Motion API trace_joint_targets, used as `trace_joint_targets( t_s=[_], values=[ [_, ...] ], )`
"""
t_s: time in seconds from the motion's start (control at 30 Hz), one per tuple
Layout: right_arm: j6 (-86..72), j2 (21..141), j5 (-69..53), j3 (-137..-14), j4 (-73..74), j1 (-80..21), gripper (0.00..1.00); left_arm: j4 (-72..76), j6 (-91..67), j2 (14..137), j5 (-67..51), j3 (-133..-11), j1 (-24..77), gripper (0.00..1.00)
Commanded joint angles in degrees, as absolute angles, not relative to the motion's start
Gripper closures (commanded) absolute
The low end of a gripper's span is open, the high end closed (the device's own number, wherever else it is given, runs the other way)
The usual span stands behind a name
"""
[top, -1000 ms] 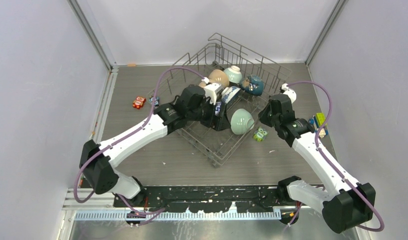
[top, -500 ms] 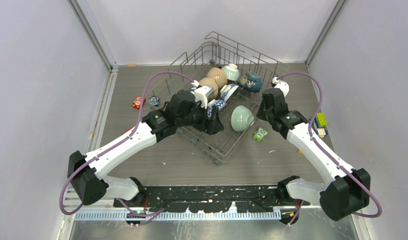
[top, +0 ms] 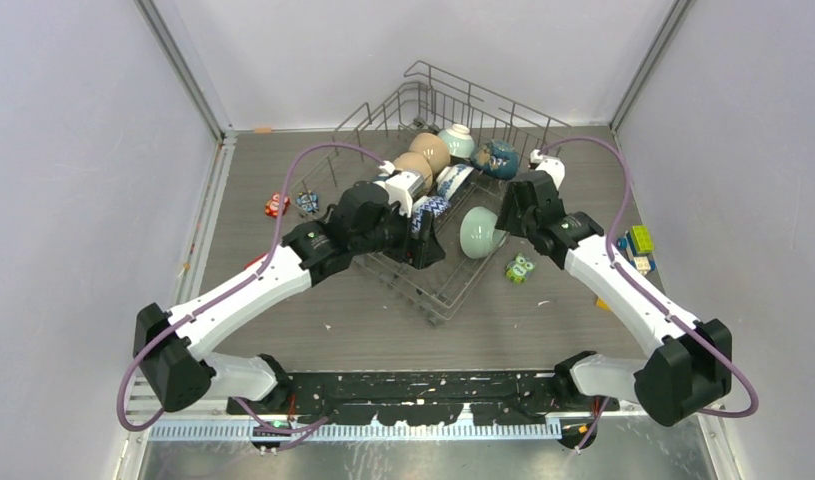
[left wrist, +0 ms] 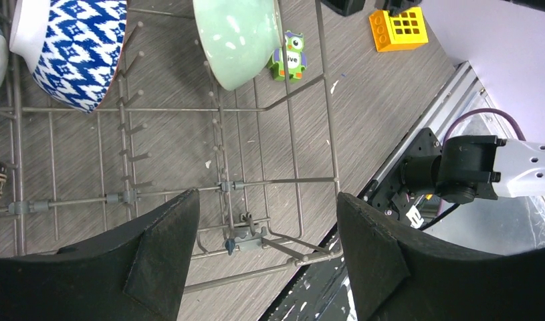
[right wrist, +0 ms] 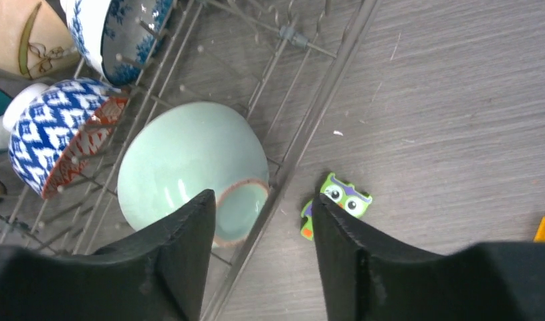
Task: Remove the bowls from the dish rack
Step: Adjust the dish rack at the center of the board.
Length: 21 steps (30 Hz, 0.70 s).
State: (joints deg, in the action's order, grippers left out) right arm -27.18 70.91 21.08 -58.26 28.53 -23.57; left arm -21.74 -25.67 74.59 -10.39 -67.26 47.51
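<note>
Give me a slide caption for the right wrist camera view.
Right gripper, open, poised over the mint green bowl at the edge of the dish rack; owl figure just outside.

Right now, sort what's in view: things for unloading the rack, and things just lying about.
Job: dish rack, mint green bowl, blue-white patterned bowl, tan bowl, white-teal bowl, dark blue bowl.
Lying about: green owl figure, red block, yellow brick.

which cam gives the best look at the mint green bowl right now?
Right wrist: the mint green bowl shows whole and large, tipped with its foot ring toward the camera, inside the dish rack by its side wire. Left wrist crops it at the top edge. Top external shows it small.
</note>
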Motion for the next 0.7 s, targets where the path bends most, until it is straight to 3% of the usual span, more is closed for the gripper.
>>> trace_joint_targets(
  t_s=[0.0, 0.07, 0.17, 0.43, 0.67],
  values=[
    [-30.31, 64.22, 22.25, -59.76, 33.46, -24.25, 0.31, -21.41, -25.65, 71.86, -9.08, -67.37, 47.29, 0.24],
    [-32.23, 61.00, 21.74, -59.77, 36.17, -24.25, 0.20, -21.43, -25.74, 71.60, -9.05, -67.16, 47.29, 0.24],
    [-36.21, 56.28, 18.86, -59.10, 40.29, -24.91, 0.16, -21.46, -26.09, 70.76, -8.63, -66.60, 47.29, 0.24],
    [-52.62, 51.86, 20.04, -55.90, 44.19, -37.47, 0.17, -20.98, -29.09, 66.40, -5.86, -62.22, 47.29, 0.23],
    [-55.66, 57.46, 22.83, -56.16, 40.34, -41.52, 0.25, -21.32, -31.48, 62.53, -3.87, -59.37, 47.29, 0.23]
  ],
)
